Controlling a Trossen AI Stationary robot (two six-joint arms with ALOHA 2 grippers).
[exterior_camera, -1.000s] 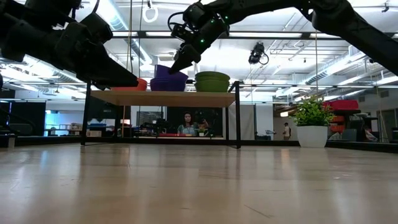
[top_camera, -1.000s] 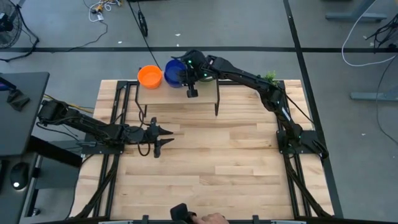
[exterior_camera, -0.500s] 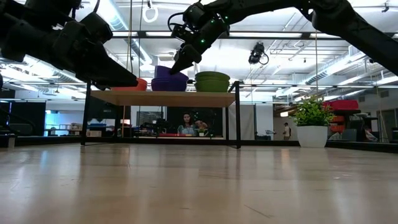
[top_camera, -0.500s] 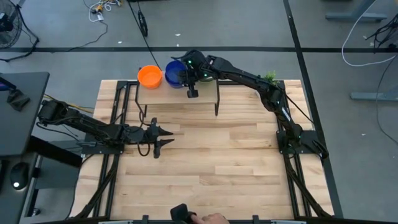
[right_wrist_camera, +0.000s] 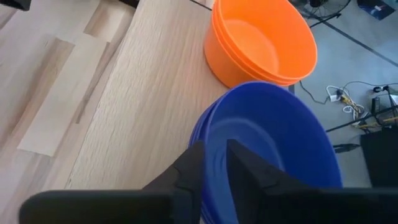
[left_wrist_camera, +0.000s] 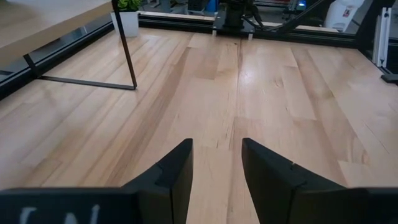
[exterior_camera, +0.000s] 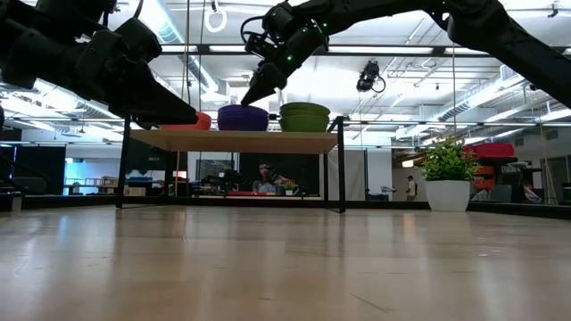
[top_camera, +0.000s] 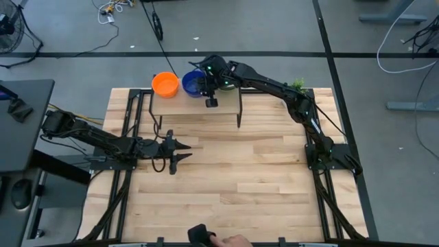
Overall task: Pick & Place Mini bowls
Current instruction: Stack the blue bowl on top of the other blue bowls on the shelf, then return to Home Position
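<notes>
Low view: green bowl (exterior_camera: 304, 117) | high view: hidden by right claw (top_camera: 199, 82)

A light butcher-block wooden table (top_camera: 233, 178) fills the middle of the high view, standing on a grey floor crossed by dark seams. At its far edge stands a small raised shelf with a pale wooden top and thin black metal legs (exterior_camera: 236, 141). A small green potted plant in a white pot (exterior_camera: 448, 178) sits near the table's far right corner. A black office desk (top_camera: 20, 123) stands off the table's left side. Loose cables (top_camera: 411, 41) lie on the floor at the upper right. In the low view, a person (exterior_camera: 266, 178) sits far back in the room, seen beneath the shelf.
</notes>
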